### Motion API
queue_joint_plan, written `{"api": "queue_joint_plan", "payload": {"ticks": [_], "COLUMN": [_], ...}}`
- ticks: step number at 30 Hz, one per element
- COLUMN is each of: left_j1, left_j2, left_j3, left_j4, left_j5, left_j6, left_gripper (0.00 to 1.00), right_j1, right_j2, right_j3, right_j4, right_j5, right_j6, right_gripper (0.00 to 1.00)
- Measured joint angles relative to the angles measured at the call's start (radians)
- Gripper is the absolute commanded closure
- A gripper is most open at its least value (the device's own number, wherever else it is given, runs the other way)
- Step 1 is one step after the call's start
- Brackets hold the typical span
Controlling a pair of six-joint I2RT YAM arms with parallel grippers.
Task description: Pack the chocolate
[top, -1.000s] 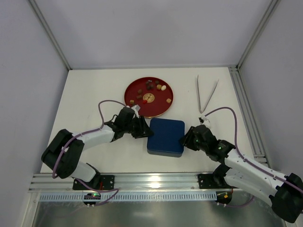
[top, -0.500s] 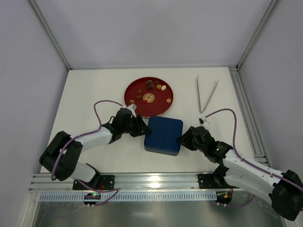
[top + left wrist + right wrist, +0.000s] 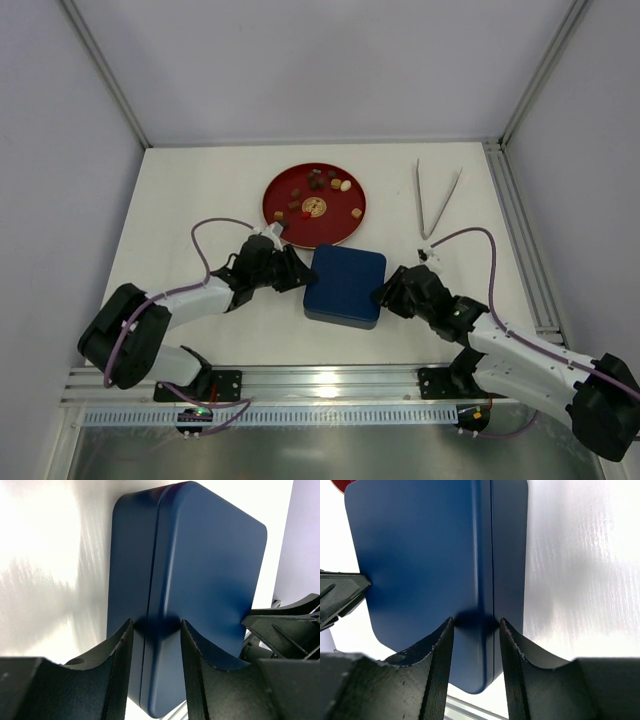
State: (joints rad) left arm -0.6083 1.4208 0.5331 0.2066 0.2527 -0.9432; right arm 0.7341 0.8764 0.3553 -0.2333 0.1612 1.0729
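Note:
Several small chocolates (image 3: pixel 318 183), dark, light brown and cream, lie on a red round plate (image 3: pixel 340 228) at the back centre. A closed dark-blue box (image 3: pixel 345 286) lies in front of the plate and also shows in the left wrist view (image 3: pixel 210 570) and the right wrist view (image 3: pixel 420 555). My left gripper (image 3: pixel 298 272) (image 3: pixel 156 622) is open, its tips against the box's left edge where top meets side. My right gripper (image 3: pixel 385 295) (image 3: pixel 476 620) is open, its tips against the right edge. No gridded tray is in view.
Metal tongs (image 3: pixel 437 200) lie at the back right of the white table. The plate sits close behind the box. An aluminium rail (image 3: pixel 320 378) runs along the near edge, and grey walls close in the left, right and back.
The blue box has slid a little to the left and turned slightly, with both grippers moving along at its two edges. The plate and tongs have not moved.

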Motion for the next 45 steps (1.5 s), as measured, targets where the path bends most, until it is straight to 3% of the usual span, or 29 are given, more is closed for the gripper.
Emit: {"api": "queue_joint_plan", "payload": {"ticks": [9,20,28,41,45], "left_j1": [-0.023,-0.104,-0.122,0.047,0.079], "left_j2": [-0.096,-0.19,-0.287,-0.281,-0.268], "left_j3": [-0.067,-0.101,-0.089,-0.002,0.069], "left_j4": [-0.01,-0.089,-0.254,-0.616,-0.651], "left_j5": [-0.038,-0.103,-0.113,-0.102,-0.096], "left_j6": [-0.052,-0.118,-0.112,0.087,0.124], "left_gripper": [0.68,0.68,0.64,0.57,0.52], "right_j1": [0.001,-0.099,-0.103,-0.108,-0.11], "right_j2": [0.073,0.182,0.215,0.142,0.134], "right_j3": [0.055,0.102,0.132,0.146,0.159], "right_j4": [-0.017,0.047,0.053,-0.073,-0.112], "right_j5": [-0.011,-0.068,-0.09,-0.082,-0.078], "right_j6": [-0.044,-0.149,-0.187,-0.204,-0.217], "right_gripper": [0.55,0.52,0.51,0.49,0.49]}}
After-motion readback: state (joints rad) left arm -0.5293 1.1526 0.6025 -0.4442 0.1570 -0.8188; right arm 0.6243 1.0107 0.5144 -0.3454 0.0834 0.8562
